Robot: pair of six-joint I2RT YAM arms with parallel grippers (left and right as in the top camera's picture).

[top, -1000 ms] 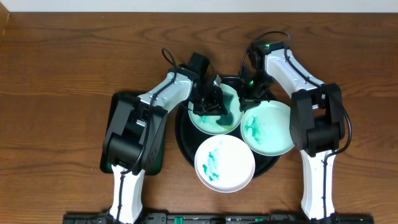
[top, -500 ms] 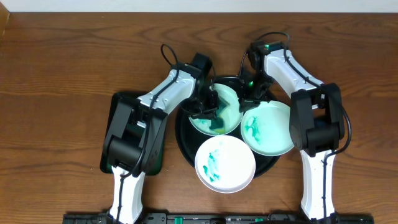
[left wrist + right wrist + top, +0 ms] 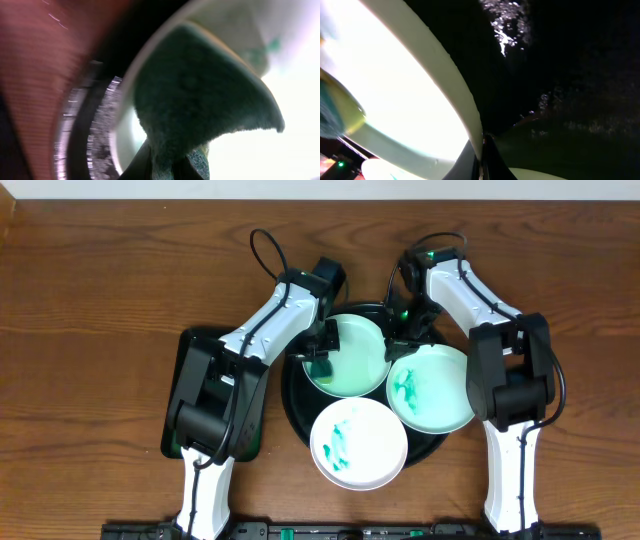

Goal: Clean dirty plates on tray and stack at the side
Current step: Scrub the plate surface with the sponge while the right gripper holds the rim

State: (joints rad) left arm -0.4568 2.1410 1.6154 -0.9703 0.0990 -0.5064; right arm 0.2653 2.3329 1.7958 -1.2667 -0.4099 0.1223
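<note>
Three white plates lie on the round black tray [image 3: 296,412]. The back plate [image 3: 355,355] looks clean mint. The right plate [image 3: 432,388] and the front plate [image 3: 358,442] carry teal smears. My left gripper [image 3: 322,350] is shut on a dark green sponge [image 3: 200,105] and presses it on the back plate's left rim [image 3: 150,45]. My right gripper [image 3: 398,330] is shut on the back plate's right rim [image 3: 465,110], holding it in place.
A dark green rectangular tray [image 3: 186,395] lies left of the black tray, under my left arm. Brown wooden table [image 3: 100,280] lies all around. The black tray's glossy floor fills the right part of the right wrist view [image 3: 570,75].
My left gripper slid the sponge from the middle of the back plate to its left rim. The teal smear on that plate is gone. The right gripper stayed put.
</note>
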